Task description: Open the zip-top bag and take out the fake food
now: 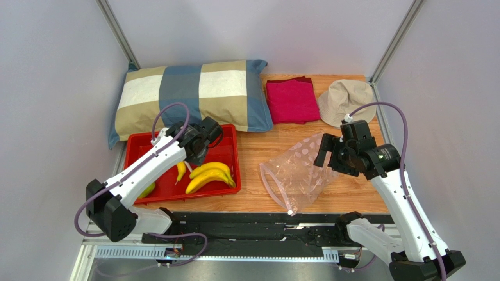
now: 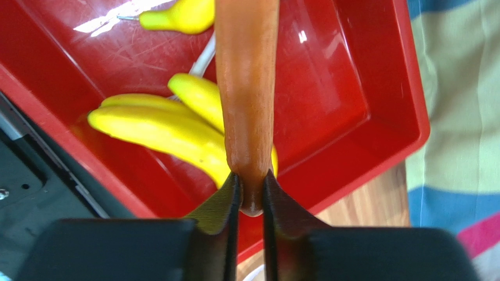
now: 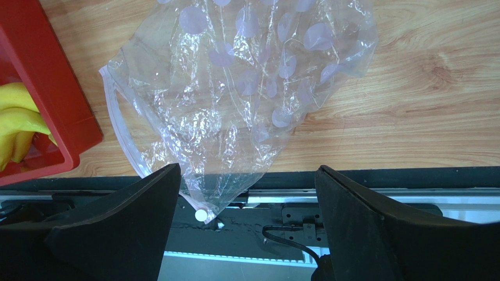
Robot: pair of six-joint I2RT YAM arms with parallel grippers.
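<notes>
The clear zip-top bag (image 1: 296, 172) with pale dots lies open-mouthed on the wooden table; it also shows in the right wrist view (image 3: 246, 88), with its pink zip strip (image 3: 126, 123) and white slider (image 3: 201, 215). It looks empty. My right gripper (image 1: 328, 155) is open and empty, hovering at the bag's right side (image 3: 246, 193). My left gripper (image 1: 199, 146) is shut on the end of the long orange carrot-like piece (image 2: 246, 88), held above the red tray (image 2: 381, 146). Yellow bananas (image 1: 211, 175) lie in the tray, beneath the carrot (image 2: 158, 126).
The red tray (image 1: 232, 137) also holds a small yellow piece (image 1: 181, 171) and a yellow-green piece (image 1: 147, 189). A checked pillow (image 1: 193, 93), a magenta cloth (image 1: 291, 100) and a beige hat (image 1: 345, 100) lie at the back. A dark rail (image 1: 252, 225) runs along the near edge.
</notes>
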